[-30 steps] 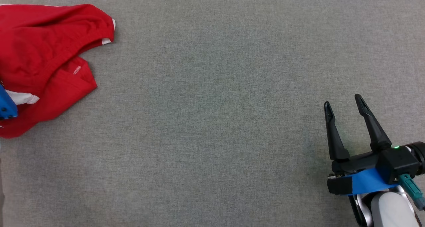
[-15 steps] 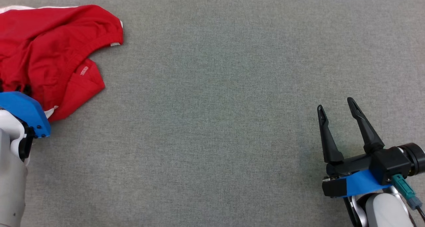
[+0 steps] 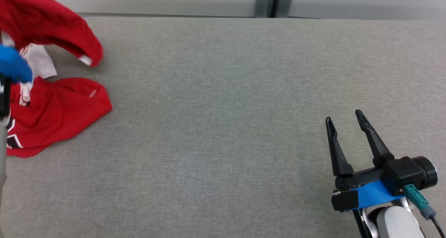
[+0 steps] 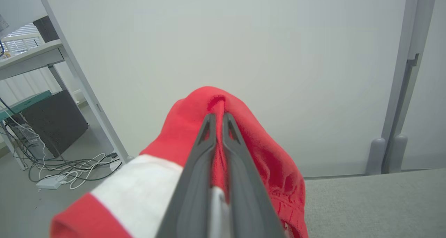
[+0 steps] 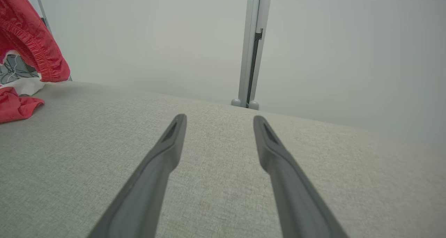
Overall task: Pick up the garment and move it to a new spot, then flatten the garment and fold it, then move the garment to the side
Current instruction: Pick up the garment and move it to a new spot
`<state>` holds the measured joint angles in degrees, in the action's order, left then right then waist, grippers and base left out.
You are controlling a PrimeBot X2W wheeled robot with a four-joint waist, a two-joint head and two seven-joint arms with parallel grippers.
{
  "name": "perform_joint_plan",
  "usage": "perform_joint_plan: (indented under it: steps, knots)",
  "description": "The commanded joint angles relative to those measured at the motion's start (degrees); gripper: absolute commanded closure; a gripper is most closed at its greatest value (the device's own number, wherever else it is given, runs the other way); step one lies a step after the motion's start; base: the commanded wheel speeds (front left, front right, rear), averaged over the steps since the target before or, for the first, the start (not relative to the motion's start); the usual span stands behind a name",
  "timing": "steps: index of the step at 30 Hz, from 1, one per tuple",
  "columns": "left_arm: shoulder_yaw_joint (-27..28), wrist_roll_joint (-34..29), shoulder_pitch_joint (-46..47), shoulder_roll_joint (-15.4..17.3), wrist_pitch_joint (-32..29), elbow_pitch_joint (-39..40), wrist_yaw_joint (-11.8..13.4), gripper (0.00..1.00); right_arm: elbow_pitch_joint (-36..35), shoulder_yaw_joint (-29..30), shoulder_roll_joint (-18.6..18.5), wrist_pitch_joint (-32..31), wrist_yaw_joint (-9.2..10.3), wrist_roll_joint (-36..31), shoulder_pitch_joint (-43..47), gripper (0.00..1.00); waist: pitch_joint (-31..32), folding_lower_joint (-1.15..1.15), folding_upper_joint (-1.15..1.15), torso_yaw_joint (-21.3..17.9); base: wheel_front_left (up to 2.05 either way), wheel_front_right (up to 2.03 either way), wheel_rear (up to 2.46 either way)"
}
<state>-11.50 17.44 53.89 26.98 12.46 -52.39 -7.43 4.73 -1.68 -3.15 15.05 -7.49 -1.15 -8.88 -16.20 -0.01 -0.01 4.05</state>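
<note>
Garment [image 3: 59,116], red with white trim: at the left edge of the surface [image 3: 223,126], upper part raised, lower part lying on it.
My left pincer [image 4: 216,117]: clamped on a red fold.
My right pincer [image 3: 343,115]: spread, empty, near the front right corner.
Handling: I should lift until the trailing cloth clears, then carry.

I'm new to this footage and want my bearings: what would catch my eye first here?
The red garment with white panels stands out, bunched at the far left of the grey table, with part of it lifted off the surface. The left gripper is shut on a fold of it. The right gripper is open at the lower right, well apart from the cloth.
</note>
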Motion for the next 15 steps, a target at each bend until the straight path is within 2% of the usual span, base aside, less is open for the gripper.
perform_joint_plan:
  steps: [1, 6, 15]
  knots:
    - [-1.0, -0.8, 2.4, -0.5, 1.1, 3.1, 0.0, 1.00, 0.3, -0.1, 0.2, 0.2, -0.01, 0.7, 0.8, 0.00, 1.6, 0.01, 0.01, -1.8, 0.00, 0.00, 0.00]
    - [-4.0, -2.0, 6.0, -2.2, 1.6, 12.0, 0.0, 1.00, 0.4, -0.7, 0.2, 0.2, -0.01, 2.5, 1.0, 0.00, 3.5, 0.01, 0.01, -6.3, 0.00, 0.00, 0.00]
    - [-12.4, -0.9, 11.3, -7.0, -2.9, 27.7, 0.0, 1.00, 0.0, -1.7, 0.2, 0.2, -0.02, 6.5, 0.3, 0.00, 3.7, 0.01, 0.01, -15.6, 0.00, 0.00, 0.00]
